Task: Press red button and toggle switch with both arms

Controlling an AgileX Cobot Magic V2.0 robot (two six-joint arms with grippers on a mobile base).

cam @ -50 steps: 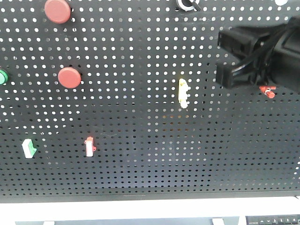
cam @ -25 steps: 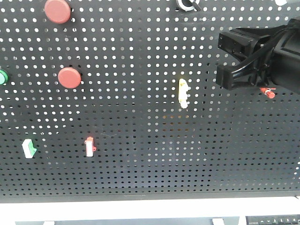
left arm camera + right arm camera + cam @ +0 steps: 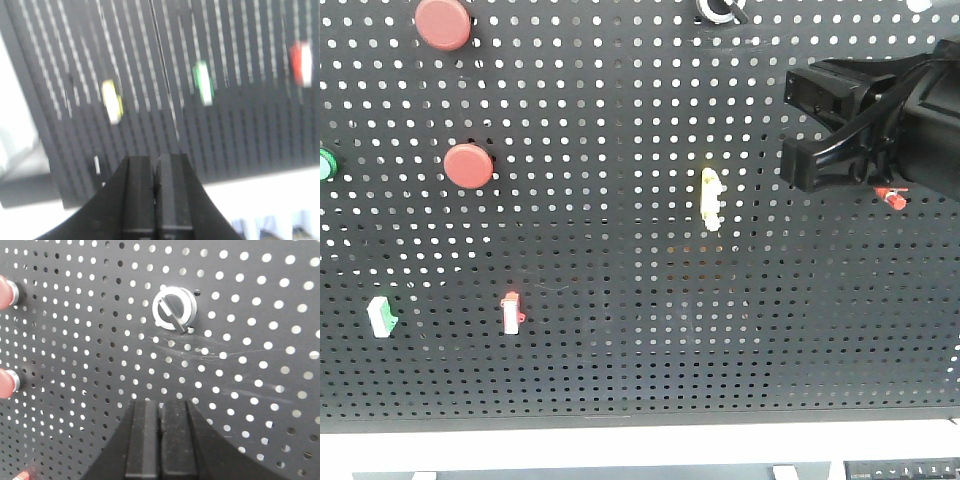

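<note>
Silver-ringed toggle switch [image 3: 174,308] up high on the black pegboard [image 3: 620,330], lever tilted, just above the right gripper [image 3: 160,432]. Fingers pressed together, holding nothing, apart from the switch. Two red buttons [image 3: 468,166] far off to the left. Left gripper [image 3: 156,192] shut tight too, empty, near a yellow piece [image 3: 112,101] and a green one [image 3: 203,83].

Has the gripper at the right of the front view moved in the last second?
No: the gripper stayed still, its fingers shut, judged against the yellow piece.
</note>
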